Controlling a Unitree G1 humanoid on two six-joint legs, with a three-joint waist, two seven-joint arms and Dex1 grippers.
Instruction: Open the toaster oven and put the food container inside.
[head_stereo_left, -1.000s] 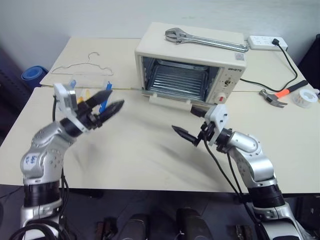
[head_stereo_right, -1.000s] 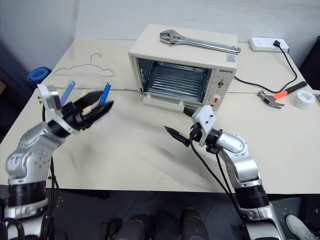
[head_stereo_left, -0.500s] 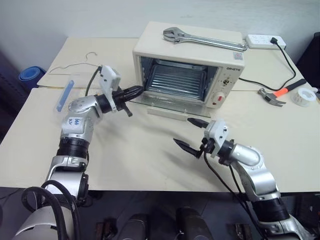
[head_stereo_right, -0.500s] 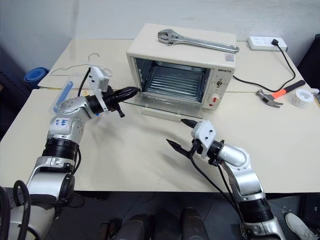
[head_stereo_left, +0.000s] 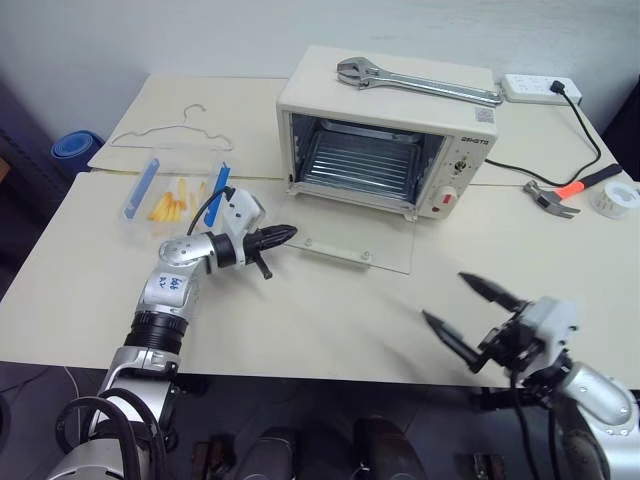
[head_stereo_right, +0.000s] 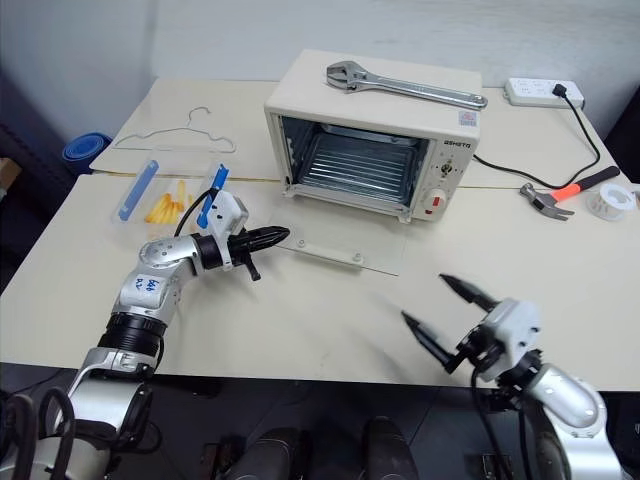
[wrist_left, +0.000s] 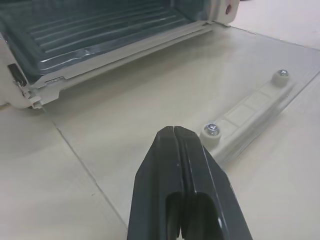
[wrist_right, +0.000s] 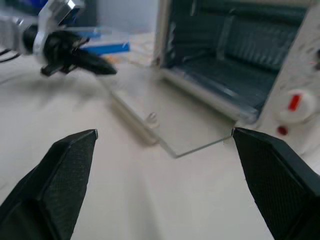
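The cream toaster oven (head_stereo_left: 455, 150) stands at the back of the table with its glass door (head_stereo_left: 385, 250) dropped flat onto the tabletop, wire rack showing inside. The food container (head_stereo_left: 178, 200), a clear box with two blue clips and yellow sticks, lies to the oven's left. My left gripper (head_stereo_left: 287, 234) is shut with nothing in it, tip at the door's left front corner, just short of the door handle (wrist_left: 250, 107). My right gripper (head_stereo_left: 447, 298) stands wide open and empty near the table's front edge, right of the door.
A large wrench (head_stereo_left: 415, 82) lies on the oven's top. A wire hanger (head_stereo_left: 170, 135) rests behind the container. A power strip (head_stereo_left: 540, 88), a hammer (head_stereo_left: 560, 195) and a tape roll (head_stereo_left: 612, 198) sit at the far right.
My left gripper has shut and swung from beside the container down to the door's corner. The door has dropped flat. My right gripper has drawn back toward the front edge.
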